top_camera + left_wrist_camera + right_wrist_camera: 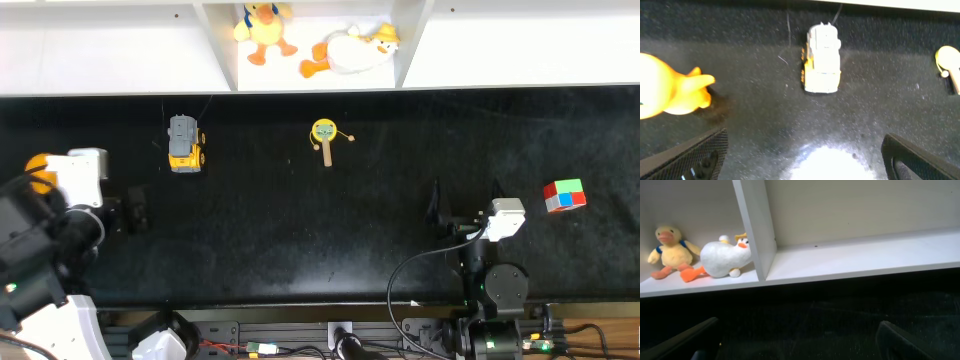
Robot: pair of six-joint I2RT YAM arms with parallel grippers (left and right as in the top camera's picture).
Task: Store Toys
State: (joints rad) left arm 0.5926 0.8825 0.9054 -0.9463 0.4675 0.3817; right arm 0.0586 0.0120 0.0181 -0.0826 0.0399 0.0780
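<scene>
A yellow and grey toy truck (185, 143) (822, 59) stands on the black table, apart from my left gripper (125, 210) (805, 165), which is open and holds nothing. A yellow-orange plush (39, 168) (665, 92) lies at the table's left edge beside that arm. A yellow hand-drum rattle (324, 133) (949, 61) lies mid-table. A multicoloured cube (564, 195) sits at the right. My right gripper (465, 205) (797, 345) is open and empty, well above the table, facing the shelf. A yellow duck plush (264, 27) (669, 250) and a white duck plush (350, 50) (725, 258) rest in the shelf's middle compartment.
A white shelf (110, 60) runs along the table's far edge, split by upright dividers (757, 230). The compartment (865, 255) right of the ducks holds nothing. Cables hang off the table's near edge by the right arm's base (495, 290).
</scene>
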